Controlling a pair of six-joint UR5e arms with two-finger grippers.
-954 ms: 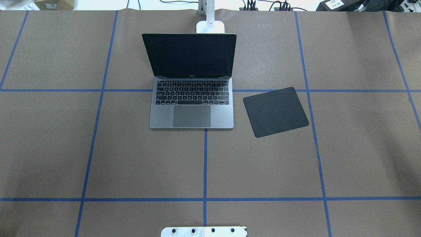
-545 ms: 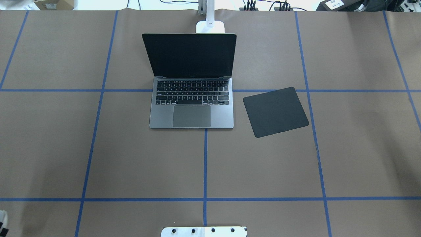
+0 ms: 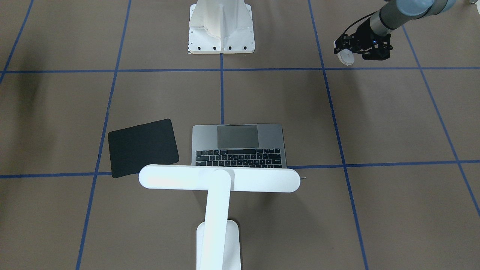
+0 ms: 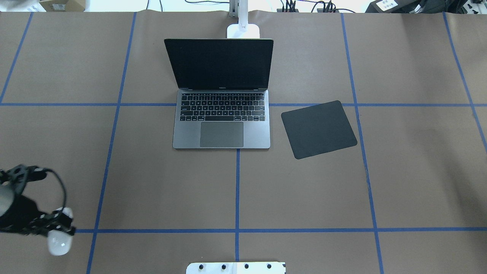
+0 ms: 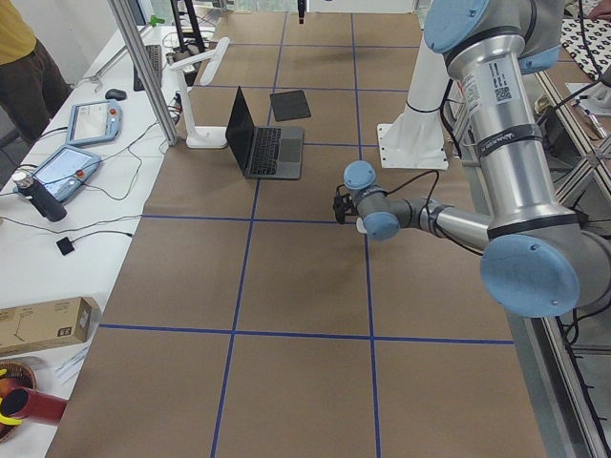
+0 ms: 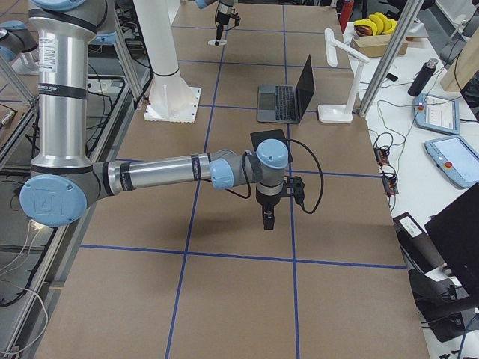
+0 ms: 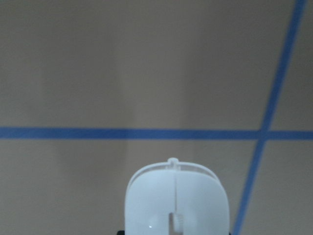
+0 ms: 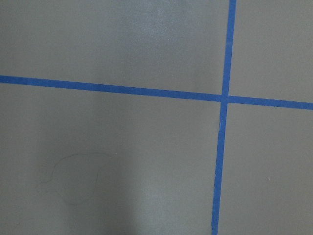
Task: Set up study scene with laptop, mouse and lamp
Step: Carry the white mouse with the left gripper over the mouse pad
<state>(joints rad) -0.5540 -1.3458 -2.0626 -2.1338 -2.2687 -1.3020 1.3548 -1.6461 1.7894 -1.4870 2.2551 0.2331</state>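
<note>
The mouse [image 4: 59, 243] is up in the left gripper [image 4: 57, 228], fingers clamped across its body, near the robot-side edge of the counter and close to the left corner. From the left wrist view we just see its white nose [image 7: 176, 200] poking out over the brown paper [image 7: 98, 58], right by a crossing of the blue tape lines [image 7: 146, 133]. It looks lifted clear of the surface.

The laptop [image 4: 222, 133] sits open with a dark screen around the middle of the counter, leaning toward the far edge. The lamp [image 3: 219, 178] stands at that far edge straight behind the laptop, its bar head hanging over the lid. The black mouse pad [image 4: 319, 129] lies flat just beside the laptop on the right, turned a bit askew.

The white pedestal [image 3: 221, 26] is bolted at the middle of the robot-side edge.

The right gripper [image 6: 267, 217] hangs over bare paper toward the right end of the counter, and we honestly can't tell how its fingers stand.
</note>
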